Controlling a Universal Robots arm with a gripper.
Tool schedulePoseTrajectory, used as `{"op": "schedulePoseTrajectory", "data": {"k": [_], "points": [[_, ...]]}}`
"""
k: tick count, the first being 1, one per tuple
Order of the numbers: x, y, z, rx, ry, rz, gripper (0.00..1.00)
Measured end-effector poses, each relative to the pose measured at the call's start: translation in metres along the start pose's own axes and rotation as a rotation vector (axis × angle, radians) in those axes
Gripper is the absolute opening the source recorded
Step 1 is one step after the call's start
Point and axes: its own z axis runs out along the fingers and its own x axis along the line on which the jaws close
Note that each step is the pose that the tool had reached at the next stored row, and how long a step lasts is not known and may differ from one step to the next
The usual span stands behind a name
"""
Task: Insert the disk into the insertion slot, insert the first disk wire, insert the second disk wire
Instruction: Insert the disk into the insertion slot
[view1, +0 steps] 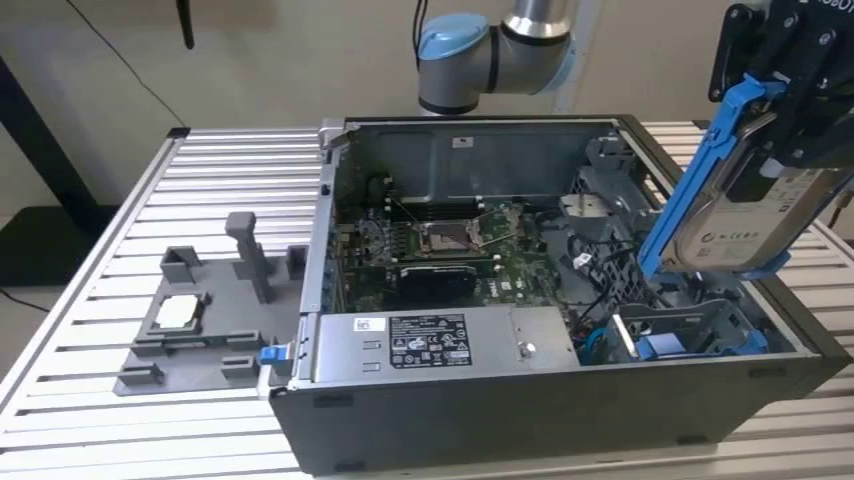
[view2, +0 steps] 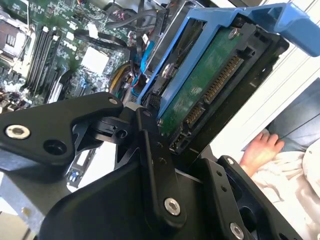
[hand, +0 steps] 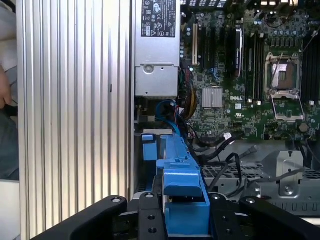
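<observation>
The first step is in hand, the disk going into its slot, and neither wire is in yet. The gripper (view1: 795, 120) hangs over the open computer case (view1: 534, 425), at the near corner on the exterior view's right. Its fingers are clamped on the disk (view1: 741, 225), one on each side of the blue carrier frame. The disk hangs tilted with its labelled face toward the room and its lower end dipping toward the case. That end is clear of the metal below, above the case's rim rather than inside it.

The insertion slot (view1: 694, 330) sits right in that near corner of the case — a grey cage with blue fittings, beside the long power-supply box (view1: 427, 345) that runs along the near edge. So the disk is above the slot and near it, but not entered. In the first wrist view the carrier (hand: 182, 185) points down toward a blue fitting (hand: 149, 150) next to the motherboard (hand: 235, 100).

By my reckoning the slot is barely wider than the drive, so the move calls for squaring the tilted disk to the cage mouth before any descent. In the second wrist view the disk's connector edge (view2: 220, 80) is bare, with no cable on it. A person's hand (view2: 260, 147) rests off the table's edge.
</observation>
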Motion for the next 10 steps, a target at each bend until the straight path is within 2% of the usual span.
{"op": "schedulePoseTrajectory", "data": {"k": [10], "points": [[0.0,-0.0001,0.0051,0.0,0.0001,-0.001,0.33]]}}
